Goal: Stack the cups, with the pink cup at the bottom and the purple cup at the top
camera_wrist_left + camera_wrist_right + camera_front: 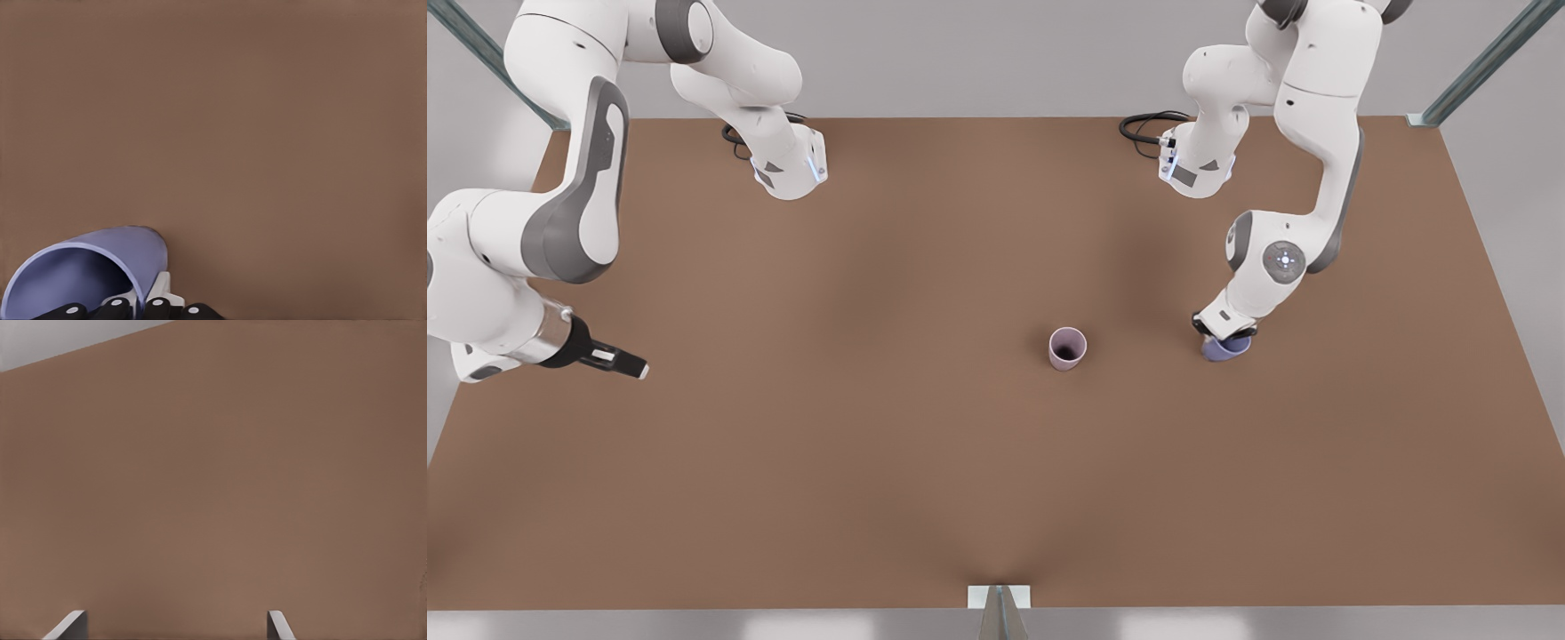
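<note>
The left gripper [1224,339] is clamped on the rim of the purple cup [1226,348], one finger inside the mouth and one outside; in the left wrist view the purple cup [87,273] is seen tilted, its mouth turned toward the camera, with the fingers [155,308] pinching its wall. The right gripper [630,363] is held spread apart over bare table at about nine o'clock in the front view, gripping nothing; that arm waits. The pink cup [1067,348] stands upright near the centre, at about nine o'clock from the purple cup and apart from it. The table [889,462] is a plain brown board with grey floor around it; two cups and two arms are counted.
</note>
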{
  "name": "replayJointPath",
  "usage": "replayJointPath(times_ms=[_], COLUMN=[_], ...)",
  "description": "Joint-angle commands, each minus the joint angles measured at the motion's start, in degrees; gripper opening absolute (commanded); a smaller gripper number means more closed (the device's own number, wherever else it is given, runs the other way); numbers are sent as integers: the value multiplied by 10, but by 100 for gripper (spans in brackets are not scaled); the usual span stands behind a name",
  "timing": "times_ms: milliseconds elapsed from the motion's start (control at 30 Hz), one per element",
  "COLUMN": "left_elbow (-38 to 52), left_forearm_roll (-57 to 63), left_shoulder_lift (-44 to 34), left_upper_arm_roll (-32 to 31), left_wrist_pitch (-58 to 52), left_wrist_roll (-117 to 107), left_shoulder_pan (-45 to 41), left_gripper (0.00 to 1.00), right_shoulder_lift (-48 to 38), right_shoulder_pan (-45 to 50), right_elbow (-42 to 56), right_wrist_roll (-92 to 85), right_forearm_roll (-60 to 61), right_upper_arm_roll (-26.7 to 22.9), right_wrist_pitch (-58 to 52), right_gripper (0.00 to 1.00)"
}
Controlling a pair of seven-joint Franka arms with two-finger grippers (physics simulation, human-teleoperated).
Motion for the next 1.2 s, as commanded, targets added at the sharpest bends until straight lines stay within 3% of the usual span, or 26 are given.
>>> replayJointPath(times_ms=[0,100,167,333,367,567,1167], left_elbow=[21,70,146,231,240,345,405], left_forearm_roll=[-2,1,4,5,5,41,110], left_shoulder_lift=[-10,-18,-24,-20,-18,74,154], left_upper_arm_roll=[0,-18,-46,-202,-209,-209,-197], left_wrist_pitch=[-57,-115,-223,-303,-303,-301,-295], left_wrist_roll=[-19,-68,-142,-357,-387,-511,-521], left_shoulder_pan=[0,-11,-32,-36,-49,-148,-149], left_gripper=[21,21,21,21,21,21,21], right_shoulder_lift=[15,22,17,11,11,15,28], right_shoulder_pan=[2,5,5,10,16,2,5], right_elbow=[16,35,36,41,41,40,41], right_wrist_roll=[-131,-130,-130,-131,-131,-128,-128], right_forearm_roll=[-13,-34,-31,-8,-11,1,-8], right_upper_arm_roll=[0,3,3,4,5,0,1], right_wrist_pitch=[23,18,-7,-37,-37,-36,-29], right_gripper=[100,100,100,100,100,100,100])
